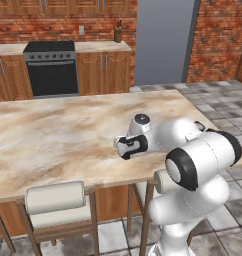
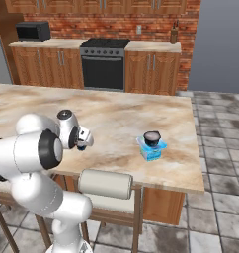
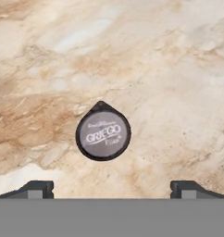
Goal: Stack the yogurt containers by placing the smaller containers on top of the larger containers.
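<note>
Arm folded low, jaws wide above dark cup (image 3: 103, 133)

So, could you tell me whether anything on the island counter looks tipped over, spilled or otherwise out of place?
Nothing stands out. One small dark cup already sits upright on the pale blue tub near the counter's right end. The other dark cup stands upright on bare marble below the open gripper, lid intact. No spills or damage are visible.

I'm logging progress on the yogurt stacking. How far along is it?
Done: one dark cup already sits on the blue tub. In hand: the open claw hovers above the second cup, which stands on the counter. Left: grasp it and stack it.
</note>
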Controlling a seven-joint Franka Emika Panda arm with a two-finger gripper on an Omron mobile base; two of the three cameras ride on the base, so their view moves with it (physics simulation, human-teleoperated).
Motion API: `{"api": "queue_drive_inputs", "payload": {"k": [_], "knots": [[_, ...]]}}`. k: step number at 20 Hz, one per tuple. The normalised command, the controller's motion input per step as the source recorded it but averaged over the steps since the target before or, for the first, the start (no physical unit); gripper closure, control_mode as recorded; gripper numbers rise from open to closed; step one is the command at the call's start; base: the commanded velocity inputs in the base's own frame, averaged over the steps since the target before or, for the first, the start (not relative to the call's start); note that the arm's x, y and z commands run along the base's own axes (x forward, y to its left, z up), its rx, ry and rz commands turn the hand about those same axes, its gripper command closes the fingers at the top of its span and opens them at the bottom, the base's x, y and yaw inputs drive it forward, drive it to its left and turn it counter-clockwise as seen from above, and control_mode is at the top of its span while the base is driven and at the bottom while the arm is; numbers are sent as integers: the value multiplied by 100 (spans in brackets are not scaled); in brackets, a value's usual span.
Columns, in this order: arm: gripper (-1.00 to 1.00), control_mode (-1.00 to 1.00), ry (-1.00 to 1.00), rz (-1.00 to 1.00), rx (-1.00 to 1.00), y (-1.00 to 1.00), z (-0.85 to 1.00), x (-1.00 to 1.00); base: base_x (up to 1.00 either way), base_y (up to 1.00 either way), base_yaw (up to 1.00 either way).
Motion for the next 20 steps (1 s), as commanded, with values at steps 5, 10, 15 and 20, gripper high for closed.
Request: {"api": "queue_drive_inputs", "payload": {"k": [5, 10, 15, 20], "knots": [[-100, -100, 0, 0, 0, 0, -11, 19, 0, 0, 0], [-100, -100, 0, 0, 0, 0, -9, 20, 0, 0, 0], [-100, -100, 0, 0, 0, 1, -8, 18, 0, 0, 0], [-100, -100, 0, 0, 0, 8, -6, 2, 0, 0, 0]]}}
